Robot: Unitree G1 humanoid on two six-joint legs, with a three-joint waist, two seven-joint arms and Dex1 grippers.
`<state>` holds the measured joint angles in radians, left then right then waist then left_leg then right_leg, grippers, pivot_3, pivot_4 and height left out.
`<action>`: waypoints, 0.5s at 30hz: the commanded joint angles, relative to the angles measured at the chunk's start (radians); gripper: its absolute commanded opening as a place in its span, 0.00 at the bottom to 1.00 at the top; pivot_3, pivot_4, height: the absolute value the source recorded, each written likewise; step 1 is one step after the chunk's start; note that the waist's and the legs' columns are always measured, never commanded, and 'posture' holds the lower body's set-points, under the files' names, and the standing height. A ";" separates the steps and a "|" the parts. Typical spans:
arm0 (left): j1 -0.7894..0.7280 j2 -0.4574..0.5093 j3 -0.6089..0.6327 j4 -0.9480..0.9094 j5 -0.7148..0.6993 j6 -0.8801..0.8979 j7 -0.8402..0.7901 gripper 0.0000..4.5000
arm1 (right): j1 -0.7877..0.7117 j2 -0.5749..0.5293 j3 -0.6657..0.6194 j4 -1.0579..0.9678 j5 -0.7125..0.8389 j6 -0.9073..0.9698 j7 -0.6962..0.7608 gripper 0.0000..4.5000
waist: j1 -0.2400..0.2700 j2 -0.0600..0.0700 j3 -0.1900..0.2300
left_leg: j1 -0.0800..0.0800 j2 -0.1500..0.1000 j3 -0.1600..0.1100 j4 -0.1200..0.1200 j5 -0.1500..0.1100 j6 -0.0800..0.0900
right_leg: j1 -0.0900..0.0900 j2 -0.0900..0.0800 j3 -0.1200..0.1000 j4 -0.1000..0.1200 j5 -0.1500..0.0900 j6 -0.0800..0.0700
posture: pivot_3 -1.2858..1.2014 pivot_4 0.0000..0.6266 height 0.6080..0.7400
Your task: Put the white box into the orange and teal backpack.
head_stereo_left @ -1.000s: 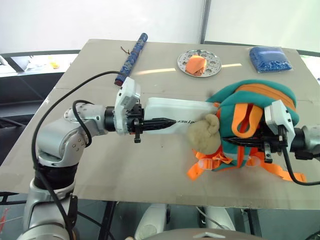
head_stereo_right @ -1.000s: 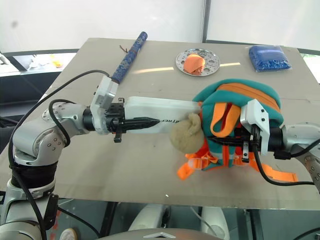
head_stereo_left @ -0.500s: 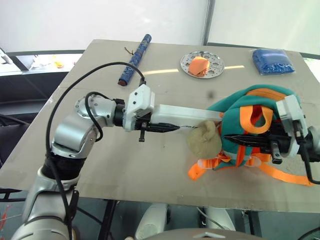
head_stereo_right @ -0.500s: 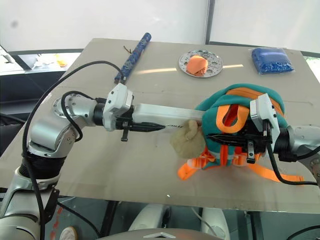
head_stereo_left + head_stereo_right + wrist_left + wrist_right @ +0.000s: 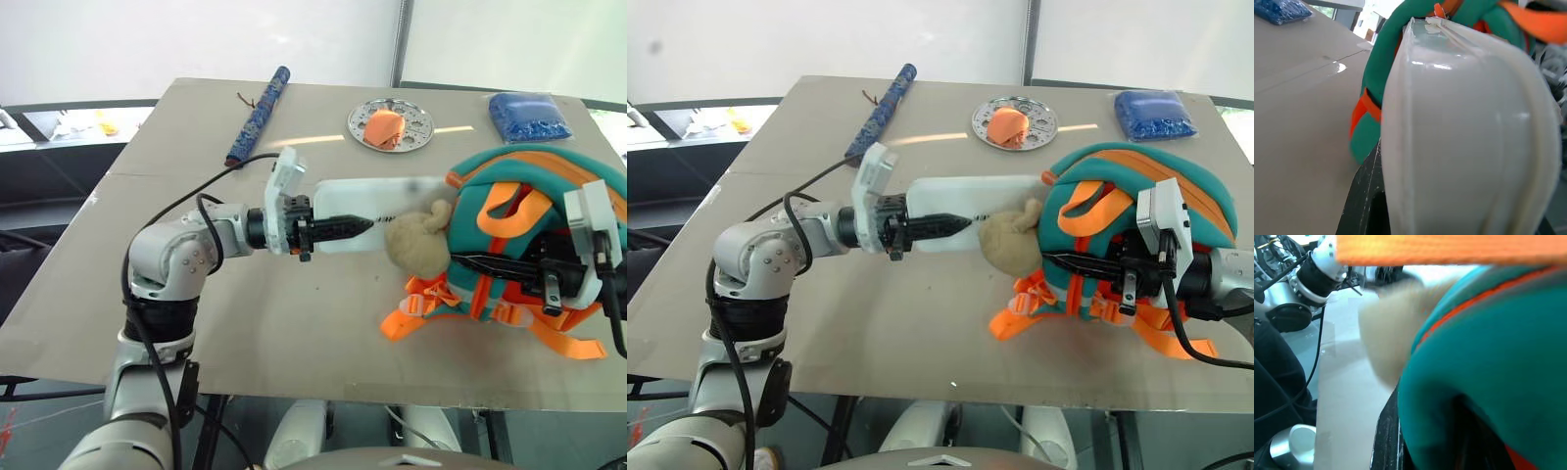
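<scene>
One white box (image 5: 377,201), clamped in the left gripper (image 5: 338,228), is lying lengthwise at frame centre, pointing right toward the backpack (image 5: 529,230); right gripper (image 5: 480,264) is pinching its fabric.

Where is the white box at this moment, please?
In the left eye view, mid-table: the white box is held in the left tool, its far end at the backpack beside the plush charm.

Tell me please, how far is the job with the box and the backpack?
Done: the left gripper holds the white box, and the right gripper is shut on the orange and teal backpack. In hand: the box's far end is at the backpack's opening. Left: pushing it fully inside and letting go.
</scene>
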<state>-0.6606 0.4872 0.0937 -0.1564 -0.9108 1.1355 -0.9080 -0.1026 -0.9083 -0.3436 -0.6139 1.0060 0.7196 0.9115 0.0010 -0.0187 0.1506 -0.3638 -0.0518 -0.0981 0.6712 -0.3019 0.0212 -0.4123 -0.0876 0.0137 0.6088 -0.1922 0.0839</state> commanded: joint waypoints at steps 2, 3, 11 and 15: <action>-0.060 -0.050 0.107 -0.015 -0.168 0.045 0.051 0.24 | -0.002 0.007 0.000 -0.013 0.002 -0.018 0.001 0.01 | -0.005 0.000 0.000 | 0.000 0.000 0.000 0.000 0.000 0.000 | 0.000 0.000 0.000 0.000 0.000 0.000 | 0.52 0.24 0.95; -0.054 -0.045 0.095 -0.031 -0.157 0.038 0.045 0.24 | -0.002 0.011 -0.006 -0.006 0.011 -0.015 -0.004 0.01 | -0.005 0.000 0.000 | 0.000 0.000 0.000 0.000 0.000 0.000 | 0.000 0.000 0.000 0.000 0.000 0.000 | 0.52 0.24 0.95; 0.057 0.086 -0.160 -0.201 0.138 -0.309 -0.177 0.24 | -0.072 0.068 0.010 0.033 -0.028 -0.066 -0.046 0.01 | -0.003 0.001 0.000 | 0.000 0.000 0.002 -0.002 0.000 -0.001 | -0.001 0.000 0.002 -0.001 0.000 0.000 | 0.52 0.24 0.95; 0.064 0.104 -0.285 -0.188 0.319 -0.513 -0.230 0.24 | -0.111 0.080 0.043 0.034 -0.022 -0.050 -0.038 0.01 | 0.006 0.001 0.001 | 0.000 0.000 0.004 -0.001 0.000 0.000 | -0.001 0.000 0.003 -0.001 0.000 -0.001 | 0.52 0.24 0.95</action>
<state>-0.5901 0.6030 -0.0904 -0.2799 -0.6384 0.7143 -1.0544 -0.1872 -0.8345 -0.2945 -0.5675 0.9759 0.6892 0.8851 0.0069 -0.0175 0.1512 -0.3634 -0.0519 -0.0941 0.6697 -0.3020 0.0207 -0.4132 -0.0880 0.0169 0.6071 -0.1922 0.0834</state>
